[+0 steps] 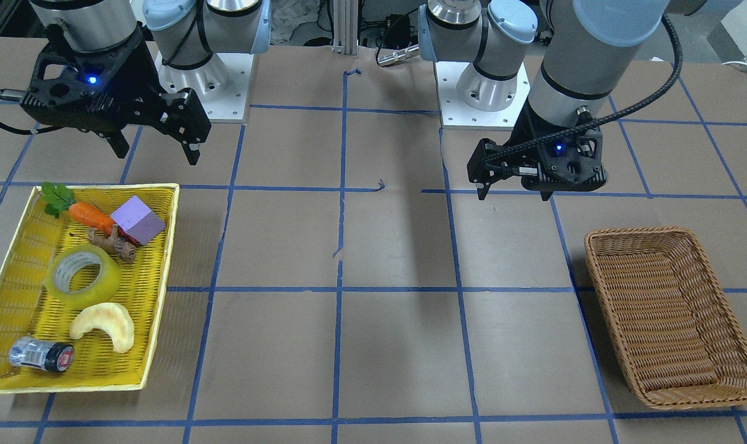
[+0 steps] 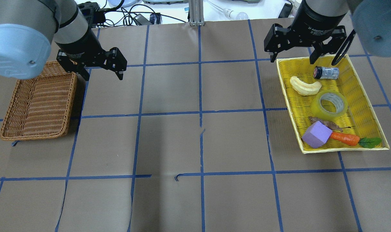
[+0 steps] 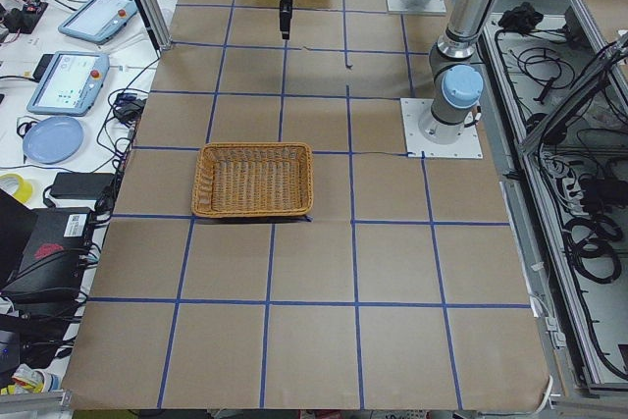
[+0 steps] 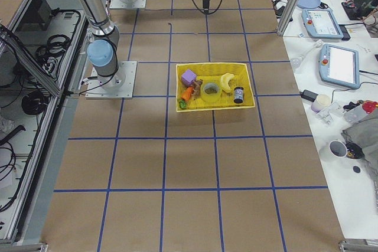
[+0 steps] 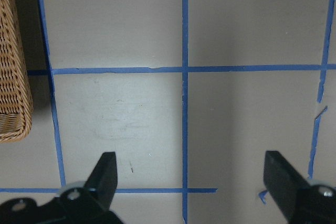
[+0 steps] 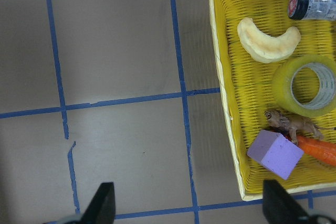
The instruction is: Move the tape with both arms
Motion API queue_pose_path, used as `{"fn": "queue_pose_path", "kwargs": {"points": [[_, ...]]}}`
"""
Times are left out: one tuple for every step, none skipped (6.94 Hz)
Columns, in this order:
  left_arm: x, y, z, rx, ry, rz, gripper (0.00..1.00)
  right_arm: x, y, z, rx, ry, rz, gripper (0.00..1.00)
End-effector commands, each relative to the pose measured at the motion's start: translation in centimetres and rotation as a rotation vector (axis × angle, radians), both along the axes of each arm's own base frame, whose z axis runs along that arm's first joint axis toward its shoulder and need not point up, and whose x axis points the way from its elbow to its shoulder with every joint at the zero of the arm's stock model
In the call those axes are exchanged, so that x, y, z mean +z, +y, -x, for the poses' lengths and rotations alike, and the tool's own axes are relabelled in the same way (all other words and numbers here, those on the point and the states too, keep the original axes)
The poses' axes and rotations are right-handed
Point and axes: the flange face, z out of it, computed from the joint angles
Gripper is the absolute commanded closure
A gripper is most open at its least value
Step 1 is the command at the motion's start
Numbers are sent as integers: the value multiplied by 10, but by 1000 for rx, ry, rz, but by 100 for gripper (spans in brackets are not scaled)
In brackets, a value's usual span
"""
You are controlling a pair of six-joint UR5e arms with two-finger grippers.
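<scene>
The tape (image 2: 329, 104) is a yellow-green roll with a pale core. It lies flat in the yellow tray (image 2: 285, 93), also seen in the front view (image 1: 81, 275) and the right wrist view (image 6: 307, 85). My right gripper (image 2: 292, 59) is open and empty, high above the tray's edge and apart from the tape; it also shows in the front view (image 1: 158, 154). My left gripper (image 2: 103, 77) is open and empty, hovering over bare table beside the brown wicker basket (image 2: 37, 103); the left wrist view (image 5: 191, 182) shows its fingers spread wide.
The tray also holds a pale crescent pastry toy (image 2: 305, 87), a black-capped jar (image 2: 326, 72), a purple block (image 2: 316, 136), a carrot (image 2: 344, 138) and a small brown figure (image 2: 324, 123). The wicker basket is empty. Blue tape lines grid the brown table.
</scene>
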Motion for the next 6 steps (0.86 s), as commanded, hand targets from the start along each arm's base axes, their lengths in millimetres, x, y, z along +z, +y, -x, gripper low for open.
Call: {"fn": "queue_pose_path", "kwargs": {"points": [[-1,0,0,-1,1,-2,0,0,0,0,0,-4,1,0],[-1,1,0,-1,1,-3,0,-2,-1,-1,1,-10,-4,0],[-2,1,0,1,1,-5,0,-2,-1,-1,1,-11,-6,0],[-3,1,0,-1,1,-6,0,-2,0,-1,1,-8,-6,0],[-3,1,1,-1,3,-6,0,-2,0,-1,1,-8,-6,0],[-3,1,1,-1,3,-5,0,-1,0,-1,1,-7,-6,0]]}}
